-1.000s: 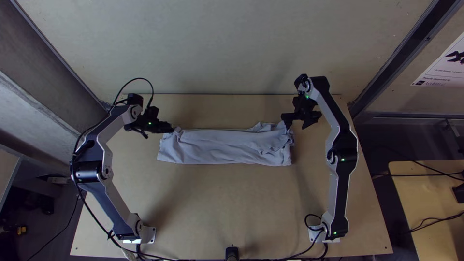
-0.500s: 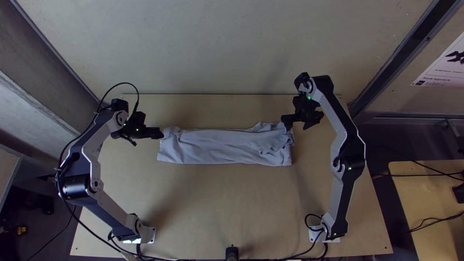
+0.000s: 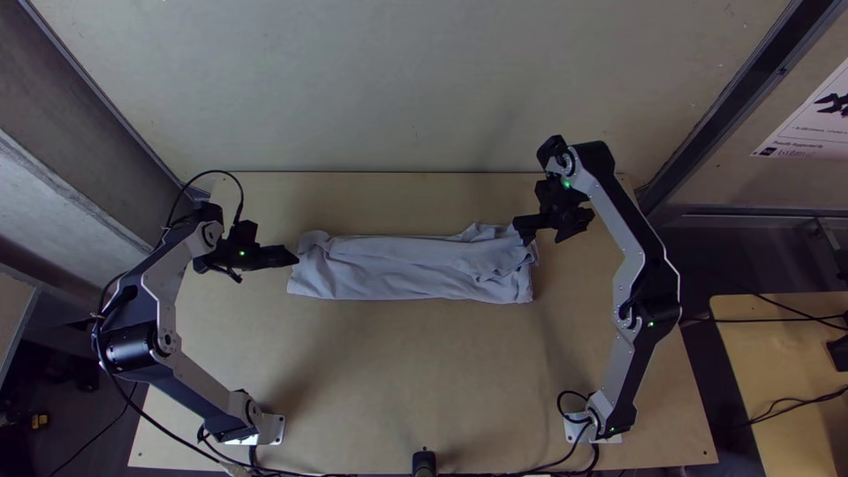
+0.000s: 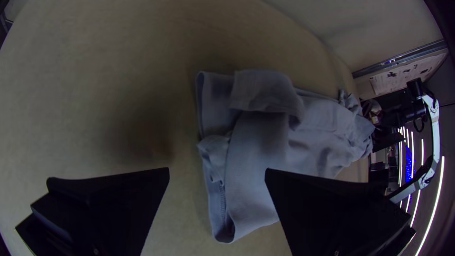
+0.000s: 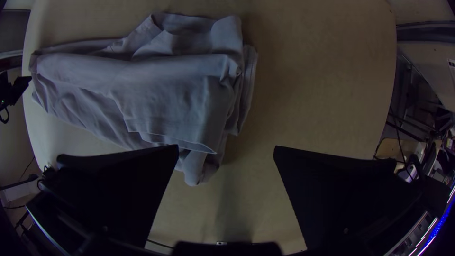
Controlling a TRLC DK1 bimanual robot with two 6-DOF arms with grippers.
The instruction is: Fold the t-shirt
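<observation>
Left end effector and right end effector, both spread, flank the long folded t-shirt, probably to turn its ends inward.

Muted light falls on the tabletop, leaving soft-edged shadows. Both wrist views look dimmer, straight edges bowed and corners dark; strip lights glare white near the left wrist view's edge, the murk around them seemingly too dark to read.
</observation>
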